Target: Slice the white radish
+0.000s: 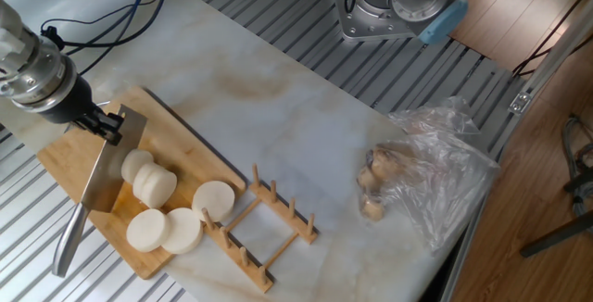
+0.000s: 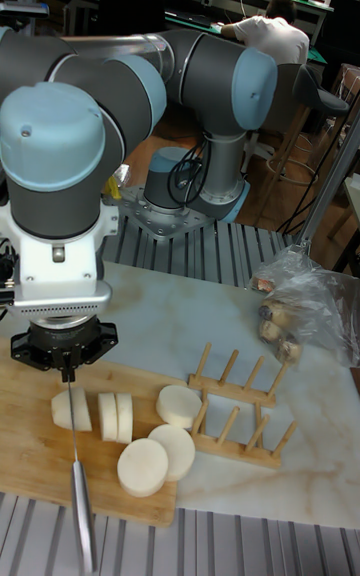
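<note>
The white radish lies cut up on a bamboo cutting board (image 1: 176, 144) (image 2: 30, 436). A short stub (image 1: 135, 163) (image 2: 63, 408) and upright slices (image 1: 156, 184) (image 2: 117, 416) stand in a row. Three round discs (image 1: 182, 231) (image 2: 143, 466) lie flat nearer the rack. My gripper (image 1: 104, 123) (image 2: 66, 361) hangs over the board's left part, shut on a large knife (image 1: 104, 168) (image 2: 84, 526). In the tall view the blade stands edge-on in front of the stub. Its steel handle points toward the board's near edge.
A wooden dish rack (image 1: 264, 228) (image 2: 235, 416) stands right beside the board. A crumpled clear plastic bag (image 1: 445, 154) (image 2: 315, 296) with brownish lumps lies at the right of the marble mat. The arm's base (image 1: 389, 6) (image 2: 190, 206) is at the back.
</note>
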Controlling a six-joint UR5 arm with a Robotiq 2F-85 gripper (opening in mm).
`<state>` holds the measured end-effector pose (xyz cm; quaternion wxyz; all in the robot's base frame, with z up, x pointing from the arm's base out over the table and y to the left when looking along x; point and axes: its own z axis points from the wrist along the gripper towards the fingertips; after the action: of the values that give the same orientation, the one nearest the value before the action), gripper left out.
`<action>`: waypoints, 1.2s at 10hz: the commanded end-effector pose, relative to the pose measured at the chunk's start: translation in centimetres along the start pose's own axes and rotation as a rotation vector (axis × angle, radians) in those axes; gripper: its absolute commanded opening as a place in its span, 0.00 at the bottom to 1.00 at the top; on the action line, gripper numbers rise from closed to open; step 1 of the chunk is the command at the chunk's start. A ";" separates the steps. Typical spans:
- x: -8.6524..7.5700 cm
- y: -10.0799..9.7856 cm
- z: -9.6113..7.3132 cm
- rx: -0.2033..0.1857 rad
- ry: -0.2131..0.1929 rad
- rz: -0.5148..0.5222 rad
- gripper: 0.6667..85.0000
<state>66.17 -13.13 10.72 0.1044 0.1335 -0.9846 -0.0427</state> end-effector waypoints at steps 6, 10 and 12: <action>-0.2 -0.4 1.3 -0.007 -0.051 -0.044 0.01; -0.2 -0.8 1.7 0.009 -0.034 -0.042 0.06; -0.1 -1.0 1.7 0.016 -0.023 -0.038 0.06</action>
<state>66.10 -13.92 9.01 0.0885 0.1536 -0.9834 -0.0382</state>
